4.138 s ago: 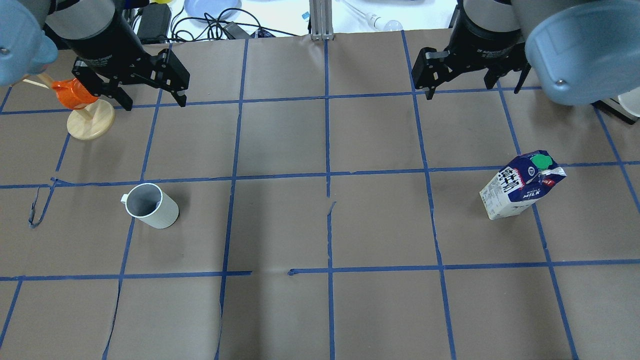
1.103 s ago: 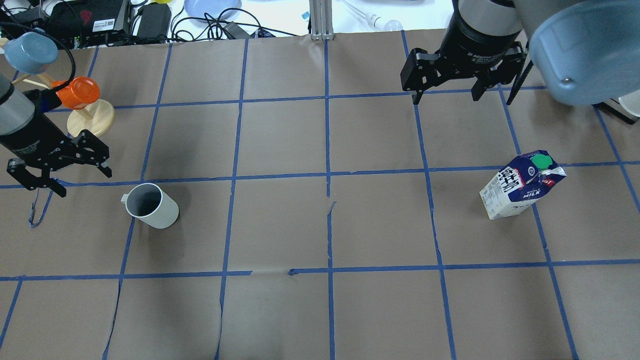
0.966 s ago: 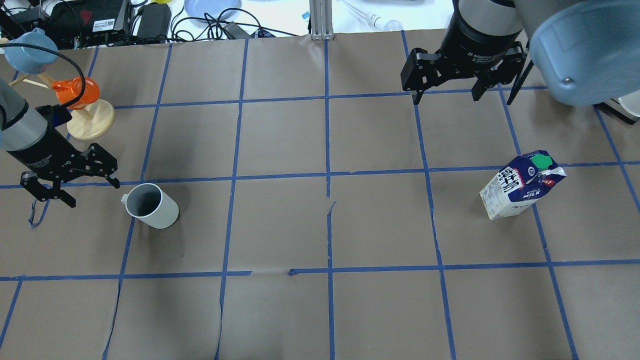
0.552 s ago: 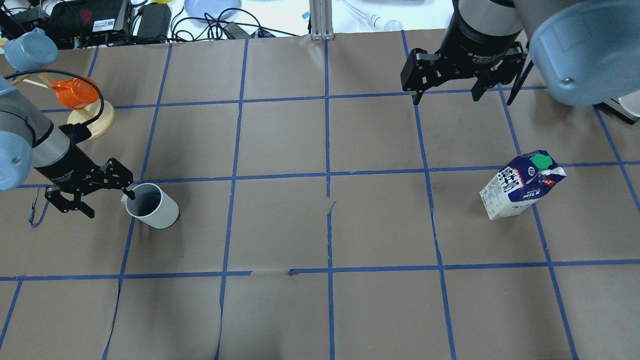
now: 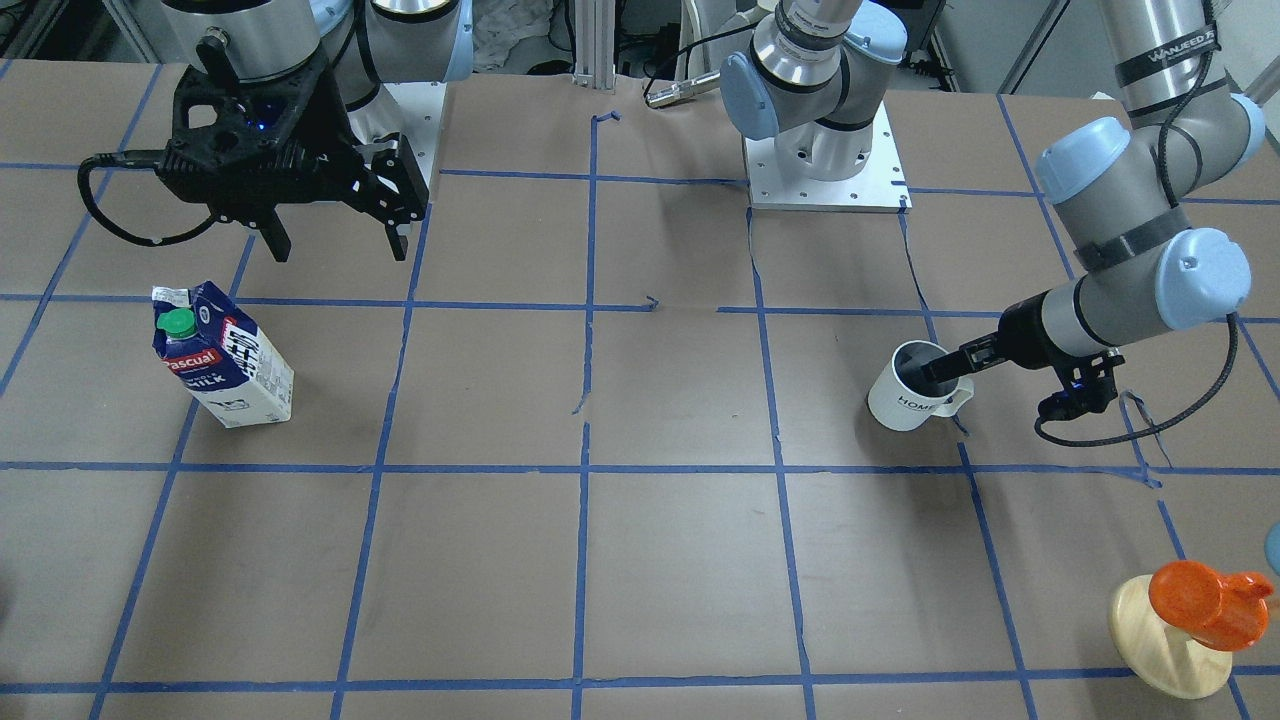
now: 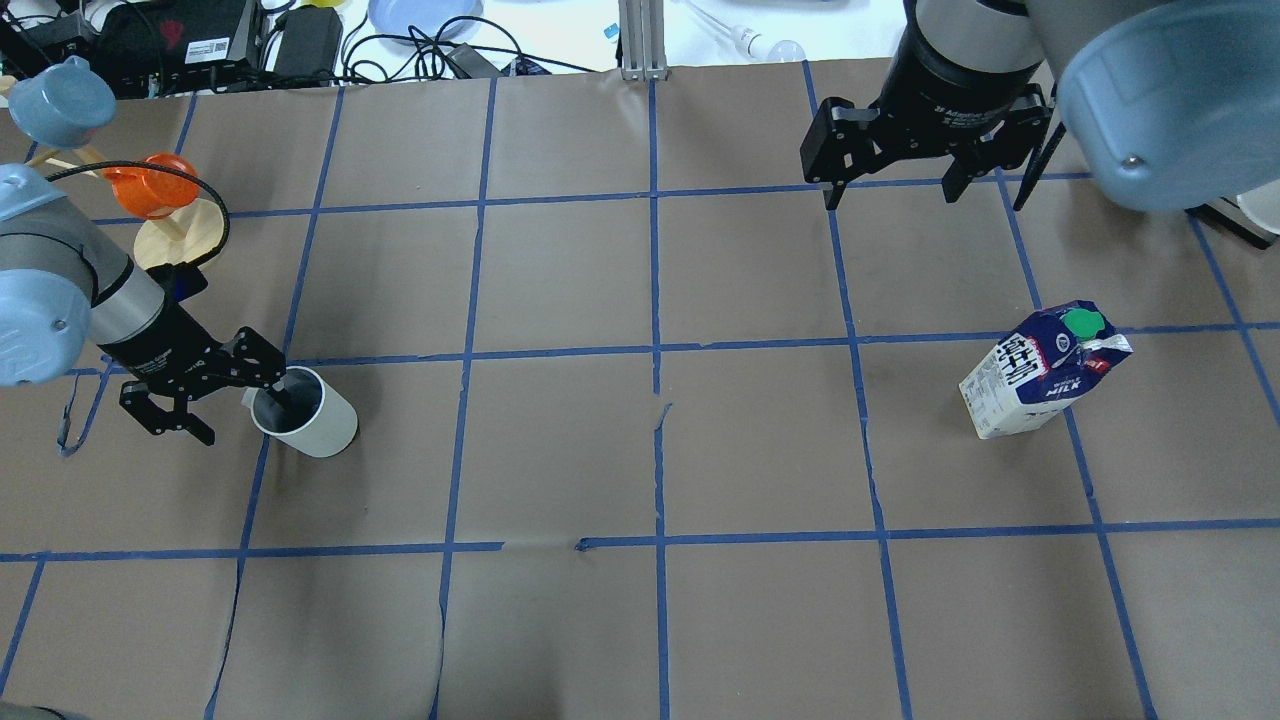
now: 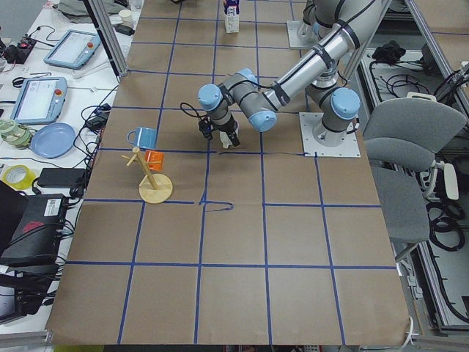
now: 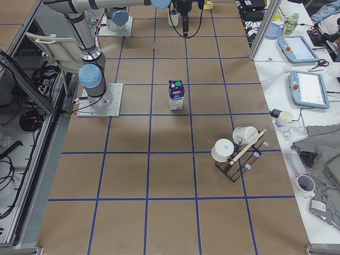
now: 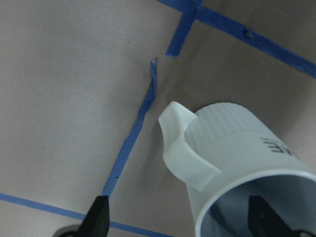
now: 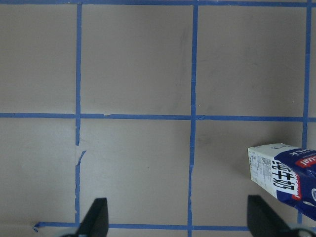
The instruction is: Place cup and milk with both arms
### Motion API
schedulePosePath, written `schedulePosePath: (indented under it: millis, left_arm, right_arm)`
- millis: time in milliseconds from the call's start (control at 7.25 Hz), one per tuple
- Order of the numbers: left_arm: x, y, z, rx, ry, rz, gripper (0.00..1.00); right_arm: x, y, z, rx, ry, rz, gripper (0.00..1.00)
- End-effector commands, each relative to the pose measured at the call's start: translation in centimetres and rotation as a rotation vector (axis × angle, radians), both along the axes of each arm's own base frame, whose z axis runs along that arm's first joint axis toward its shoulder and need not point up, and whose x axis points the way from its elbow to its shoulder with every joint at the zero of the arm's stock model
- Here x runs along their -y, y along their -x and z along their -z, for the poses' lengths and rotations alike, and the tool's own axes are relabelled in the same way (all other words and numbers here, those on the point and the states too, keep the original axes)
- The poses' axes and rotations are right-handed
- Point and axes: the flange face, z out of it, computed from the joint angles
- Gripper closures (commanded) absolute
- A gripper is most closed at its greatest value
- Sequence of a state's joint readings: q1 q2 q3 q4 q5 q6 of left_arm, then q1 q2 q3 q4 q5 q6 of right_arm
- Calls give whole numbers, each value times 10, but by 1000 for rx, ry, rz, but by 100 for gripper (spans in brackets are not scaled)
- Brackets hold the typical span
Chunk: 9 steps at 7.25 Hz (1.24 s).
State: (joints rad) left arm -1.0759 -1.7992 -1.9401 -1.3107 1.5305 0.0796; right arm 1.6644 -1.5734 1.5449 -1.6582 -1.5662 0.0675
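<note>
The white cup [image 6: 310, 420] stands upright at the table's left, its handle toward my left gripper [image 6: 238, 408]. That gripper is open and straddles the cup's handle-side wall: one finger is inside the cup, the other outside. The front view shows the same for the gripper [image 5: 1000, 388] and the cup [image 5: 905, 400]. In the left wrist view the cup [image 9: 237, 148] fills the lower right. The milk [image 6: 1045, 372] stands upright at the right, but at the left in the front view [image 5: 225, 365]. My right gripper [image 6: 888, 192] is open and empty, high above the table behind the milk [image 10: 286, 177].
A wooden stand [image 6: 180, 230] with an orange cup [image 6: 150, 188] and a blue cup [image 6: 60, 100] is at the far left corner. A rack with white cups [image 8: 236, 146] stands beyond the milk. Cables and devices lie past the far edge.
My left gripper has come down from the far left and moved toward the near side to the cup, putting one finger inside it. The right gripper, cup and milk have hardly moved.
</note>
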Motion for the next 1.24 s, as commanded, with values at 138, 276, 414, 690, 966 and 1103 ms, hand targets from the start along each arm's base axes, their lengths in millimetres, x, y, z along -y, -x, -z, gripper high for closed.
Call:
schedulePosePath:
  millis: [138, 276, 414, 690, 966, 1103]
  left_arm:
    - [3, -2, 10, -4, -7, -4, 31]
    - [4, -1, 12, -5, -11, -4, 68]
    - [4, -2, 14, -6, -15, -13, 100]
    - [8, 1, 6, -27, 13, -58, 100]
    - [32, 2, -29, 27, 71, -108, 100]
    - [47, 3, -61, 56, 101, -87, 100]
  right_arm:
    - [0, 0, 0, 0, 1, 2, 0]
    - [0, 0, 0, 0, 1, 0, 0]
    - [0, 0, -1, 0, 2, 0, 0]
    - [1, 1, -3, 0, 5, 2, 0]
    - [2, 1, -2, 0, 5, 2, 0]
    - [2, 0, -1, 2, 4, 1, 0]
